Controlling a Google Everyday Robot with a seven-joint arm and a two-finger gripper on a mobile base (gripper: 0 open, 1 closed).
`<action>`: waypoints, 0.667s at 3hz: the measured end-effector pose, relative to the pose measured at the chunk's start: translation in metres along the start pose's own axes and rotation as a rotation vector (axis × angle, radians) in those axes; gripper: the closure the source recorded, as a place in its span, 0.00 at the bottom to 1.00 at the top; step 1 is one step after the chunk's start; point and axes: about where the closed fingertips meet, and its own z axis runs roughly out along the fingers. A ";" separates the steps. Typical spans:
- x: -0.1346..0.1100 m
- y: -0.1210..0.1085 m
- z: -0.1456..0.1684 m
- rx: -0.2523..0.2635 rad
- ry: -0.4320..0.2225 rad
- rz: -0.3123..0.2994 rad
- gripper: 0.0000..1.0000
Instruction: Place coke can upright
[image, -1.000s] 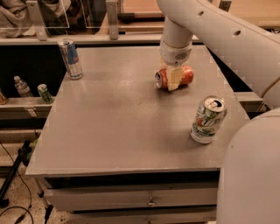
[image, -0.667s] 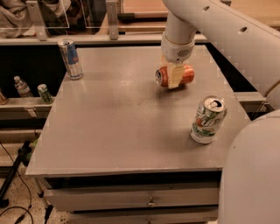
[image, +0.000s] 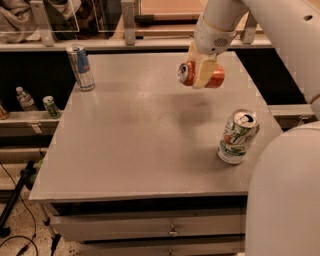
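No lettering can be read anywhere: not on the orange-red aluminium soda can (image: 218, 78) held sideways by the tool (image: 202, 75) above the far part of the grey table (image: 130, 145), nor on the white-and-green can (image: 238, 136) or slim blue-and-silver can (image: 81, 67) standing there.

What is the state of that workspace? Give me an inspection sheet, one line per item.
Surface: grey table, flat.
Job's things: coke can held sideways in the air over the table's far side, silver top facing left; not upright.
Clutter: slim blue-and-silver can upright at the far left corner; white-and-green can upright near the right edge.
Grippers: gripper above the table's far side, jaws shut on the coke can.
Cables: black cable on the floor, lower left.
Surroundings: left shelf with a bottle and a small can; drawer under the table.
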 end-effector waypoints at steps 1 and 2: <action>-0.010 -0.006 -0.021 0.022 -0.127 0.076 1.00; -0.014 -0.008 -0.034 0.038 -0.225 0.145 1.00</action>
